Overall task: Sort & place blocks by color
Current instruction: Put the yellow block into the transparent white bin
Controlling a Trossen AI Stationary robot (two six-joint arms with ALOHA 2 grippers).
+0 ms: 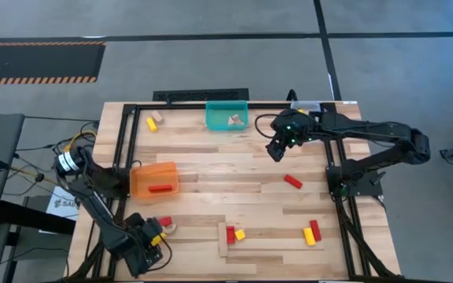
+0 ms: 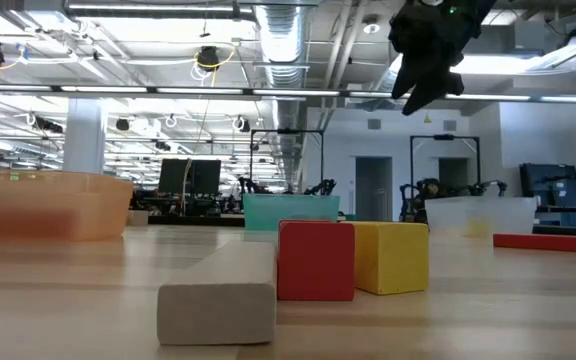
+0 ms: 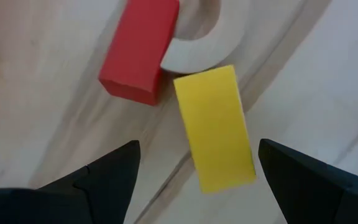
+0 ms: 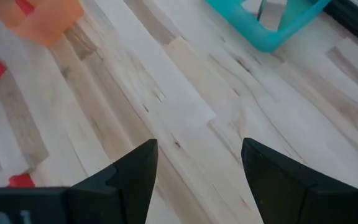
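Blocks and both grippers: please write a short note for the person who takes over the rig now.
Left gripper: open, over a yellow block that touches a red block and a pale arch.
Right gripper: open, empty, raised near the teal bin.
Done: one red block in the orange bin, pale wood in the teal bin.
Left: red, yellow and pale blocks scattered on the table.

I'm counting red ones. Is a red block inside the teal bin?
No. In the high view the teal bin holds only two pale wood blocks; a red block lies in the orange bin.
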